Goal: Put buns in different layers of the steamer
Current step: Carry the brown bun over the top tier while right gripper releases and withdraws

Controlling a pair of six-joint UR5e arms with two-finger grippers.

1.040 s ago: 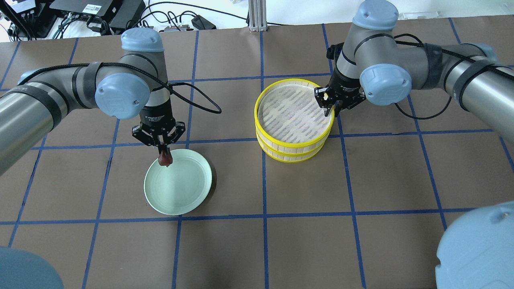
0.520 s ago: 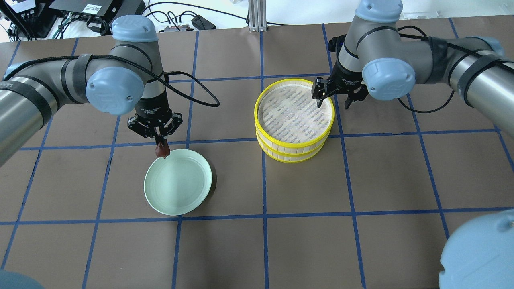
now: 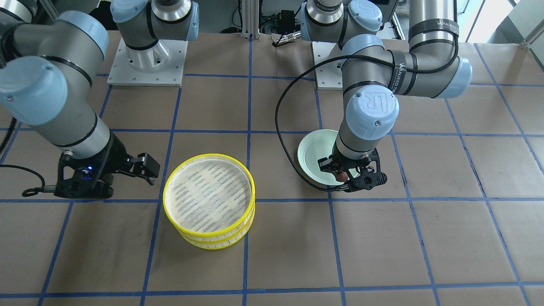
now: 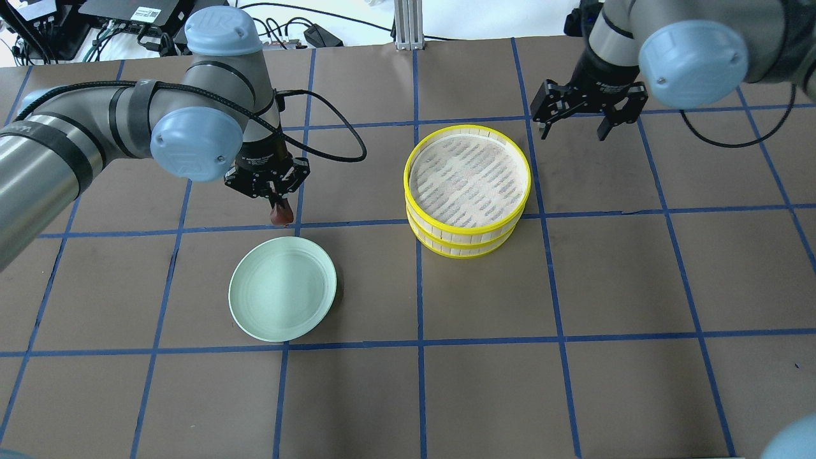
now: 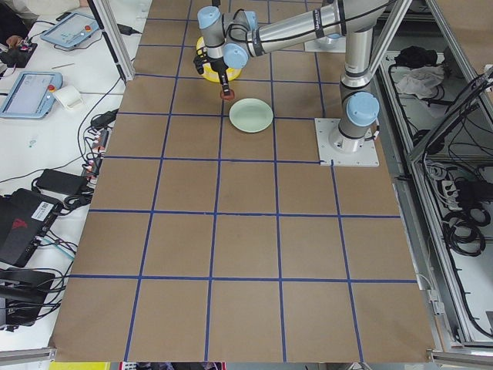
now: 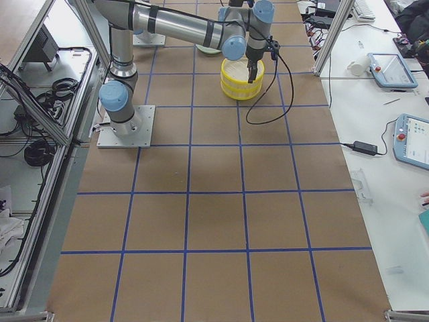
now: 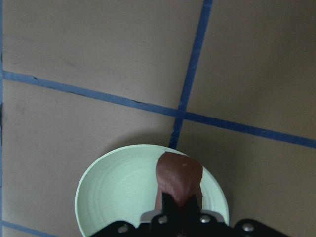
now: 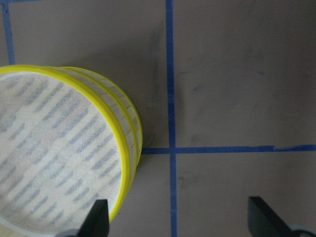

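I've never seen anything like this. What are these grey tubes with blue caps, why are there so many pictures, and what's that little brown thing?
Those tubes are two robot arms at a table, each ending in a two-finger claw called a gripper. Two pictures look down on the table, one from behind the robot, one facing it; two look along it from its ends; two come from cameras on the wrists. On the table stand a pale green plate and two yellow-rimmed steamer trays, stacked; the top one is empty. The left gripper pinches a small reddish-brown bun in the air near the plate. The right gripper hangs open beside the trays, holding nothing.
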